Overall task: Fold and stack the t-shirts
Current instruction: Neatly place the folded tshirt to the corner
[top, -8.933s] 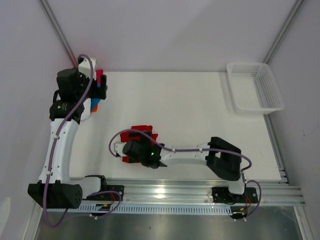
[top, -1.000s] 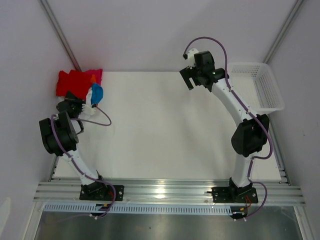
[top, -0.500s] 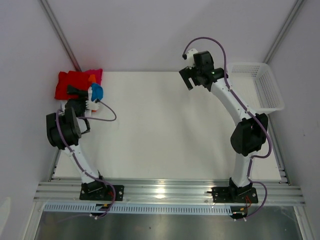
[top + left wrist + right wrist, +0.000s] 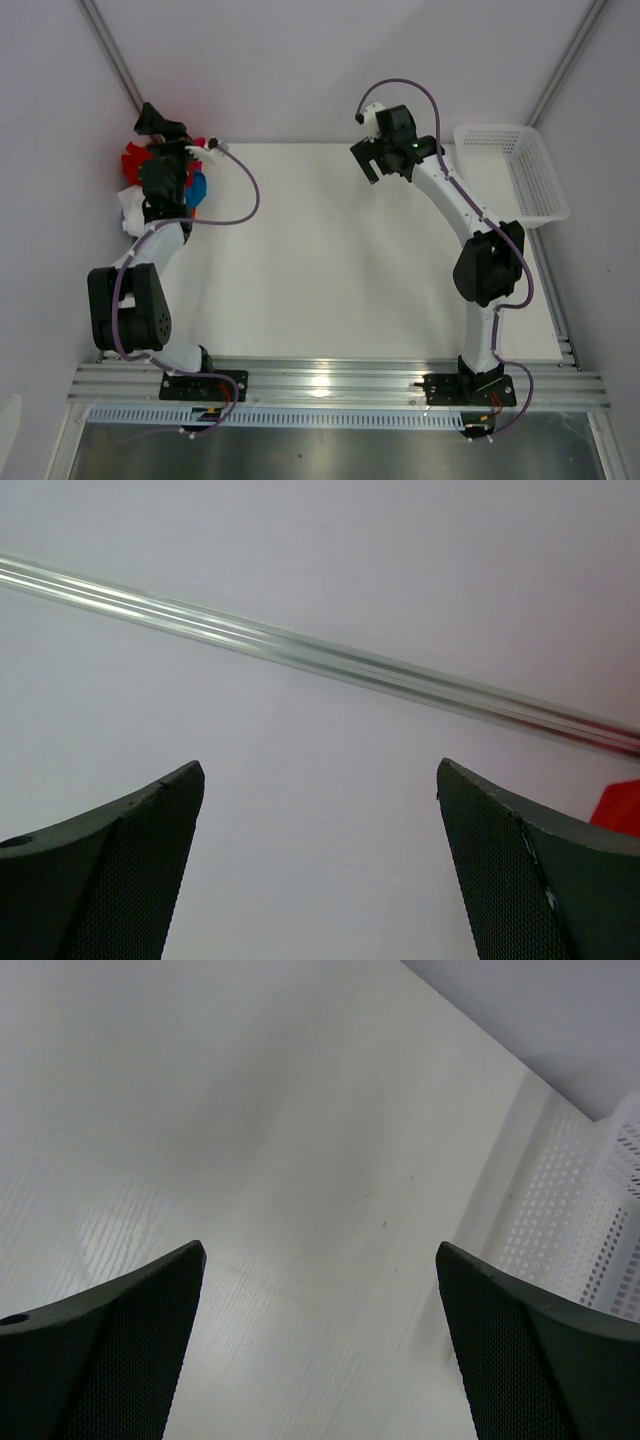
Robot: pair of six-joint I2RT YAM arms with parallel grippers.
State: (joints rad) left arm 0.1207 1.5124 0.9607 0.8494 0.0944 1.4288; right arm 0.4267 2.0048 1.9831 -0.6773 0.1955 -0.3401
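Jaws wide apart on both, nothing held. Left gripper (image 4: pixel 320 775) was raised over t-shirts (image 4: pixel 135 162), facing wall (image 4: pixel 300 560). T-shirts were heaped at far-left corner of table (image 4: pixel 330 260), with red, blue and white showing. Right gripper (image 4: pixel 320 1255) hung over table near basket (image 4: pixel 505 175).

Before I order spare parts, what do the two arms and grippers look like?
Both the left arm and right arm have white links, black joint housings and a purple cable. The left gripper and right gripper have black, mesh-textured fingers.
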